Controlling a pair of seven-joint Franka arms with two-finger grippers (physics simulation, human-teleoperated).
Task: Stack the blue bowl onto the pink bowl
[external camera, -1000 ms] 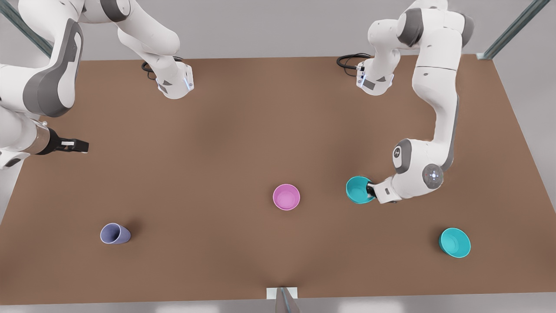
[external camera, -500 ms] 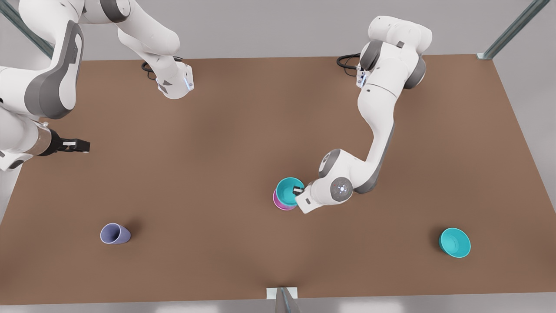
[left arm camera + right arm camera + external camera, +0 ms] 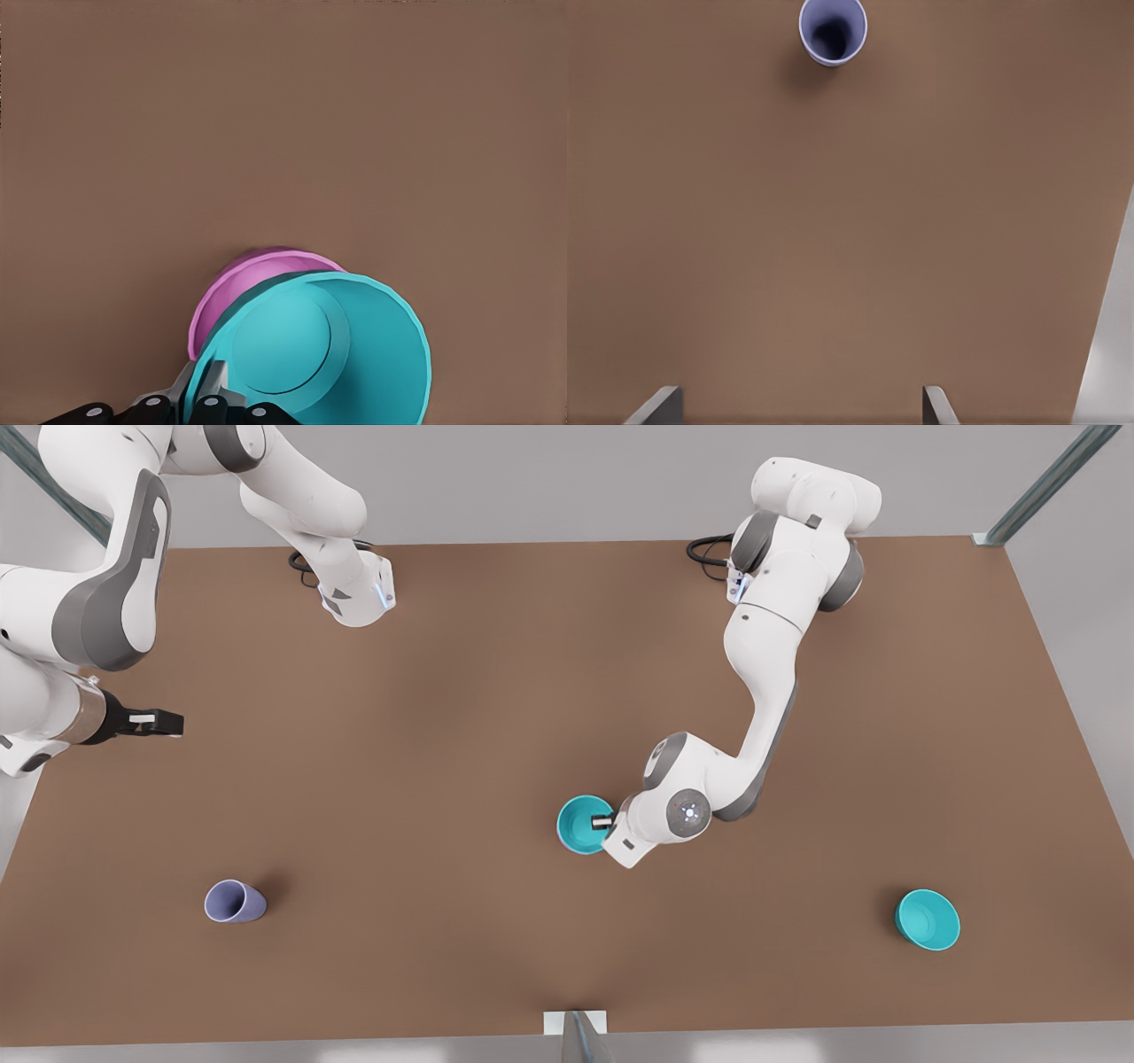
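Gripping the blue bowl (image 3: 581,825) over the pink bowl (image 3: 232,289), left claw (image 3: 603,820) clenched on its rim.

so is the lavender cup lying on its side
No, the lavender cup stands upright on the table, its open mouth facing up in the right wrist view.

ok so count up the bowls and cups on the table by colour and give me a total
Teal bowls: 2, the blue bowl gripped at its rim by the left claw, and a loose teal bowl
Pink bowls: 1, the pink bowl under the held one
Lavender cups: 1, the lavender cup
Total: 4
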